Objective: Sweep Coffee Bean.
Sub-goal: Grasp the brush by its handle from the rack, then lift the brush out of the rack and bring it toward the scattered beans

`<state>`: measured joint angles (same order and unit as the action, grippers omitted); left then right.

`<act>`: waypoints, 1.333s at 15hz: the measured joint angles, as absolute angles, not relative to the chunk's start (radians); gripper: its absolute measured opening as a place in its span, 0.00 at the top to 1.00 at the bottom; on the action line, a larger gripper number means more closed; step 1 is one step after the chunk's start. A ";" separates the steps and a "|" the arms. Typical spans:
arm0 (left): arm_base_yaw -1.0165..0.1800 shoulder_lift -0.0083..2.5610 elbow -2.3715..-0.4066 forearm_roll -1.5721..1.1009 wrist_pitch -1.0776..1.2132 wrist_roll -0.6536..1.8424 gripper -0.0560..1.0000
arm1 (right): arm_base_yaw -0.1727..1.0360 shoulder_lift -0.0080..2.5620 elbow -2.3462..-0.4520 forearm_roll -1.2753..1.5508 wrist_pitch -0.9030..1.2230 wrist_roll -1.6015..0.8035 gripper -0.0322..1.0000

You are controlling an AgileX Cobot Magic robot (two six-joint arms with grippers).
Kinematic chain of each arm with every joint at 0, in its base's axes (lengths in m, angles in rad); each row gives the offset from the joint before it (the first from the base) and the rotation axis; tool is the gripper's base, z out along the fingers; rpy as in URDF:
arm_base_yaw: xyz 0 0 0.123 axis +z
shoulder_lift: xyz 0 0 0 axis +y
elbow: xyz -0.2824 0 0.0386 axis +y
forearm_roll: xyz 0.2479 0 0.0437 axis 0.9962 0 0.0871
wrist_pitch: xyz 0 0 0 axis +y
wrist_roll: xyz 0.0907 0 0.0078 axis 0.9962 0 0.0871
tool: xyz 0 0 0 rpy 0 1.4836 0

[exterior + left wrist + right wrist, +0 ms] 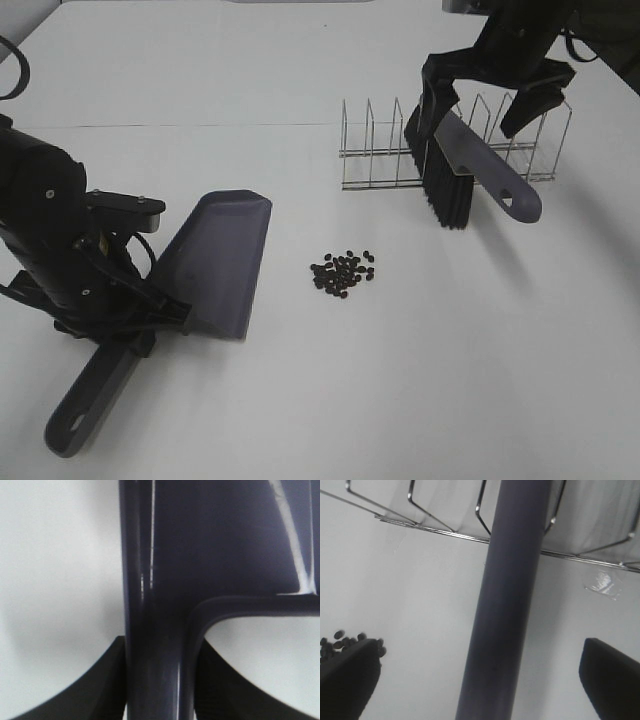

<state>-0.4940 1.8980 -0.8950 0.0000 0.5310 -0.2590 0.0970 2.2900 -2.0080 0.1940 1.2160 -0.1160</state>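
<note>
White bench [450, 400] spread under everything. On its left, black arm bent low, left tool [128, 332] clenched on the handle of the grey-purple dustpan [222, 255]; in the left wrist view, dark fingers [100, 685] pressed against both sides of that handle [155, 630]. Pan lying flat on the bench, handle running toward the near left edge, wide mouth turned toward the right.

Far right, a wire rack [375, 150] standing upright with its row of thin dividers. Leaning at its middle, a brush [455, 175] in the same grey-purple, black bristles down toward the bench, handle slanting out to the right. Above it, right tool [485, 95] released and spread wide, one finger [345, 680] on each side of the brush handle [510, 605], clear gaps between, touching nothing.

Smallest of all, the coffee bean [343, 273] pile: a tight cluster of tiny dark ovals on the bare bench near the middle, just right of the dustpan, in front of the rack, apart from both. Edge of the same cluster seen in the right wrist view [340, 644].
</note>
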 joint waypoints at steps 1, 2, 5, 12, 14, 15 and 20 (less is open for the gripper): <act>-0.494 1.898 -0.895 0.000 0.532 -0.259 0.65 | 0.097 2.330 -2.031 0.196 1.217 -0.118 0.02; -0.494 1.898 -0.895 0.000 0.533 -0.259 0.65 | 0.097 2.363 -2.049 0.200 1.218 -0.119 0.02; -0.494 1.898 -0.895 0.000 0.533 -0.259 0.65 | 0.097 2.416 -2.066 0.223 1.219 -0.124 0.02; -0.494 1.898 -0.895 0.000 0.533 -0.259 0.65 | 0.097 2.433 -2.083 0.225 1.219 -0.145 0.50; -0.494 1.898 -0.895 0.000 0.533 -0.259 0.65 | 0.094 2.433 -2.083 0.181 1.222 -0.138 0.67; -0.494 1.898 -0.895 0.000 0.533 -0.259 0.65 | 0.094 2.433 -2.083 0.167 1.222 -0.137 0.67; -0.494 1.898 -0.895 0.000 0.534 -0.259 0.65 | 0.095 2.423 -2.083 0.153 1.222 -0.065 0.68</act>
<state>-0.4940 1.8980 -0.8950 0.0000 0.5340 -0.2590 0.0950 2.4230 -2.0830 0.1530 1.2220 -0.0650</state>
